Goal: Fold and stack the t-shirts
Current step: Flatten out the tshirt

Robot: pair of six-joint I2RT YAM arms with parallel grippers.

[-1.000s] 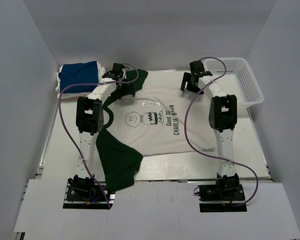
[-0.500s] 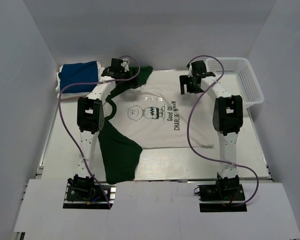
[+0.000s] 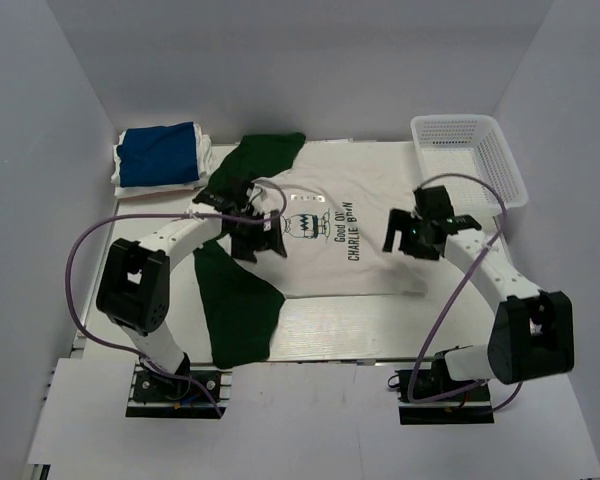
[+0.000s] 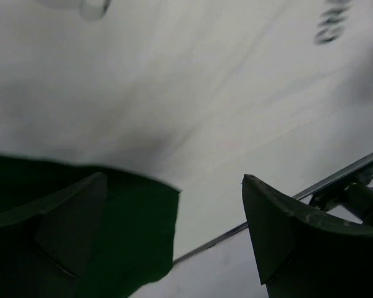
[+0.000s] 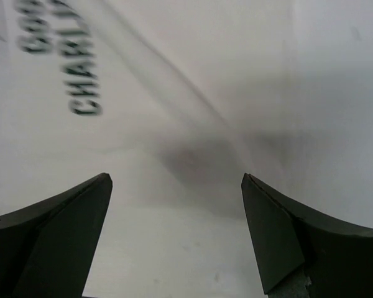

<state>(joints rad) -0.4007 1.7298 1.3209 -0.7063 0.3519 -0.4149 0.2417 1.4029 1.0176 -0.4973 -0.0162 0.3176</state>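
The white t-shirt (image 3: 355, 195) with the Charlie Brown print lies flat in the middle of the table. Dark green cloth lies along its left side, one piece at the back (image 3: 262, 158) and one at the front (image 3: 235, 310). The royal blue t-shirt (image 3: 158, 155) sits folded at the back left. My left gripper (image 3: 258, 240) is open and empty over the white shirt's left part; its wrist view shows white cloth (image 4: 174, 93) and the green cloth's edge (image 4: 130, 236). My right gripper (image 3: 405, 235) is open and empty over the shirt's right part (image 5: 193, 74), next to the lettering.
A white mesh basket (image 3: 495, 155) stands at the back right corner. The blue shirt rests on a folded white cloth (image 3: 120, 170). White walls enclose the table on the left, back and right. The table's front edge (image 4: 336, 180) shows in the left wrist view.
Both grippers have drawn back from the shirt's far edge to above its middle. The green cloth at the back now lies uncovered and spread flat.
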